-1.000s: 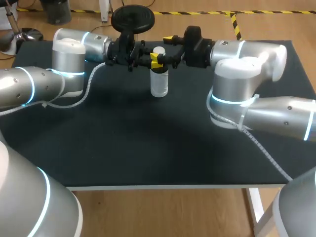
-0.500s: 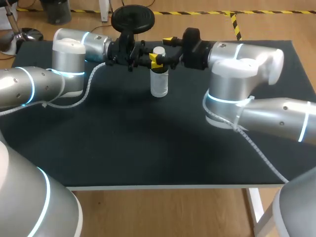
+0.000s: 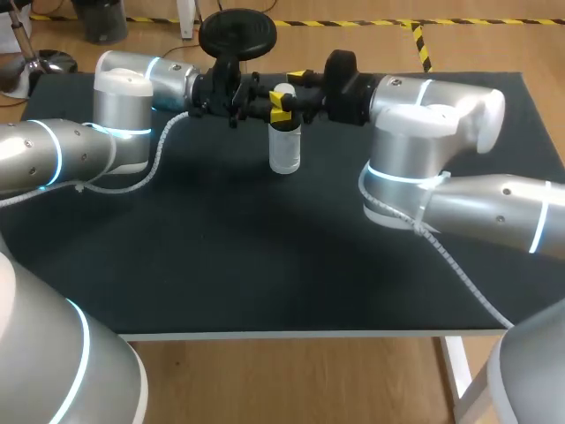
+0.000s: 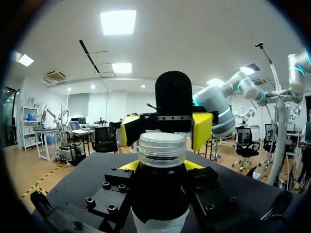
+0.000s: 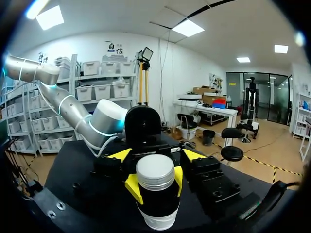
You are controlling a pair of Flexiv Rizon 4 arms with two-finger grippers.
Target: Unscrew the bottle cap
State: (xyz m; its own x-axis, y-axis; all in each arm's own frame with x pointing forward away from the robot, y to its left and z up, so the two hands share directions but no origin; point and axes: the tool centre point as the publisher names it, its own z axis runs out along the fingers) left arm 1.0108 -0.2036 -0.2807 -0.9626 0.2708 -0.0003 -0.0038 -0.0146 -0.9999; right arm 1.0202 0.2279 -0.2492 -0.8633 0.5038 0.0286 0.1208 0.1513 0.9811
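A pale bottle with a white cap stands upright near the table's far edge. My left gripper comes in from the left and is shut on the bottle just under the cap. Its yellow tips press both sides of the bottle's dark upper part. My right gripper comes in from the right at cap height. In the left wrist view its yellow pads stand either side of the cap with a small gap. The right wrist view has the cap straight ahead, between its fingers.
The black table top stretches toward the front edge. My left arm's elbow and my right arm's elbow rise on either side of the bottle.
My right arm has slid a little to the left, toward the bottle, and its fingers have narrowed around the cap. The left arm and the bottle have stayed put.
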